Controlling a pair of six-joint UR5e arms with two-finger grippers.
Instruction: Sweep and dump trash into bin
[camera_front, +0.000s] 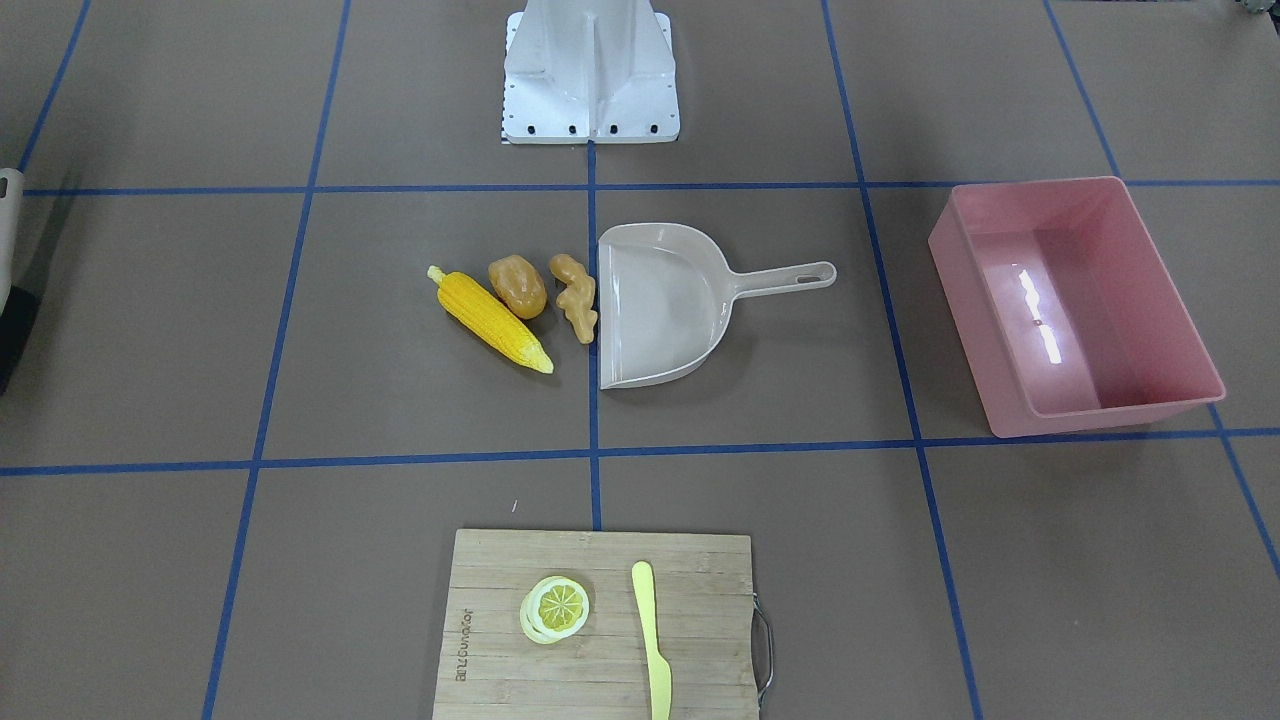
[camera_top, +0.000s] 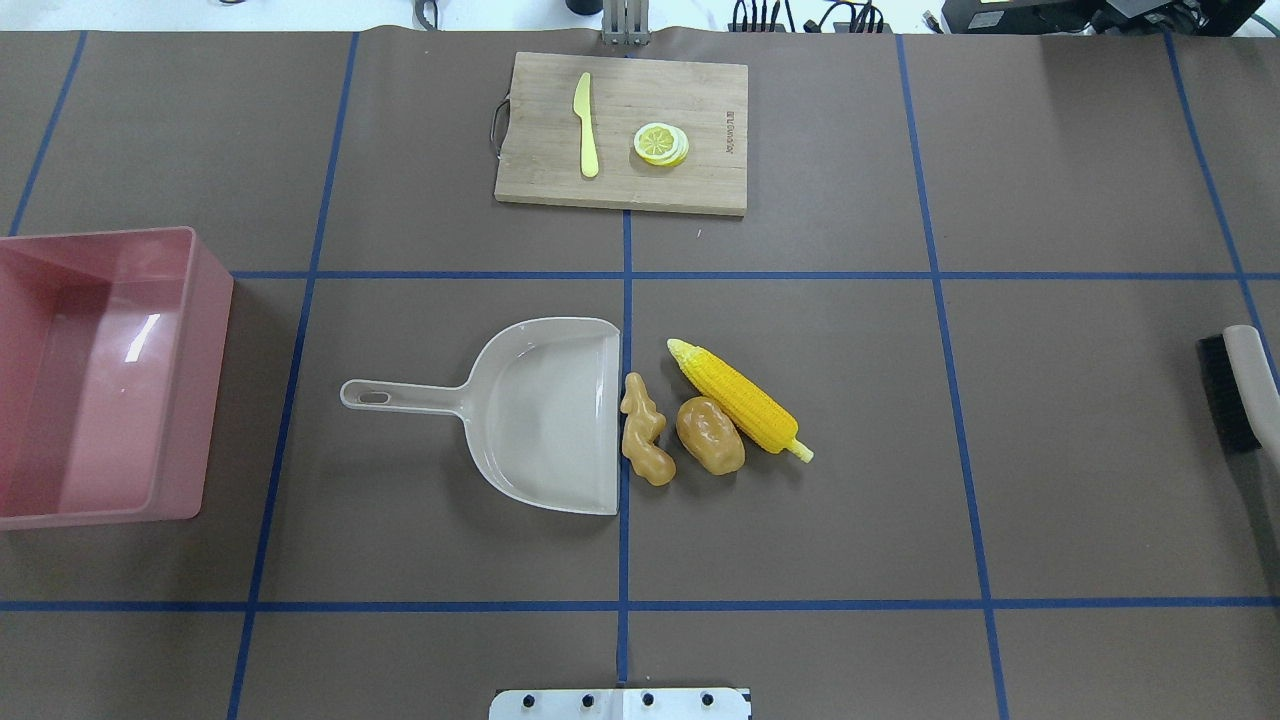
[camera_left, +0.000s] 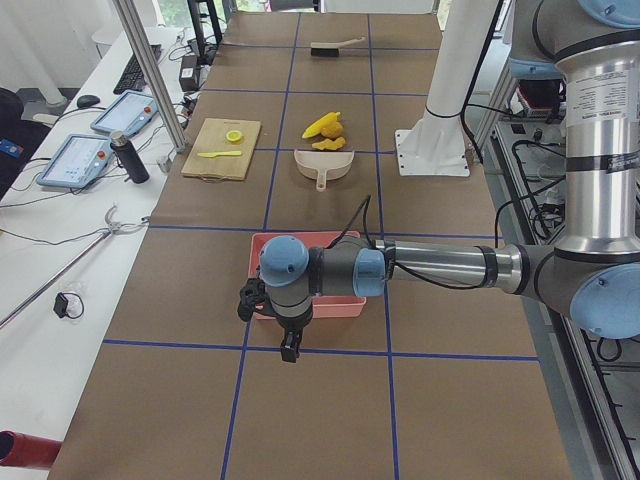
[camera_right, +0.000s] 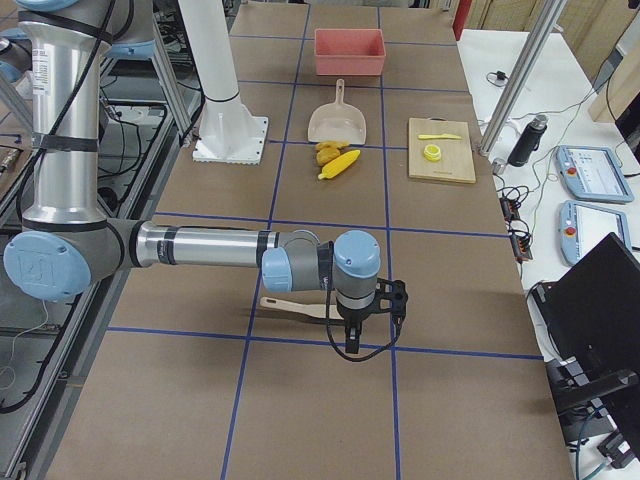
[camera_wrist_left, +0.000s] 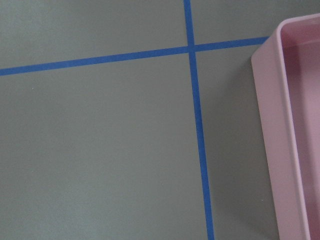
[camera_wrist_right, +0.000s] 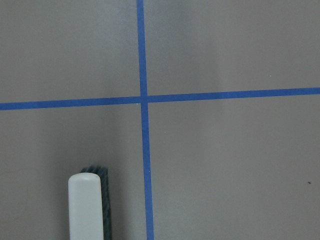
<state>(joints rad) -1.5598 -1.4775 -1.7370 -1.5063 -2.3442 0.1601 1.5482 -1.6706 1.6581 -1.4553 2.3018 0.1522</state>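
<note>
Overhead exterior view has the corn cob (camera_top: 738, 400), potato (camera_top: 709, 435) and ginger root (camera_top: 645, 443) just beside the open lip of the dustpan (camera_top: 545, 420), well apart from the bin (camera_top: 212, 390). If the brush (camera_top: 1247, 385) pushes an unheld pan, it may slide away, and the corn may roll. On outstretched arms, the left end effector (camera_left: 289, 348) hangs low by the bin and the right end effector (camera_right: 352, 342) by the brush, both pointing down; their opening cannot be told.

Overhead and front cameras face each other, sharing the bin (camera_top: 212, 400); wrist cameras look down.
</note>
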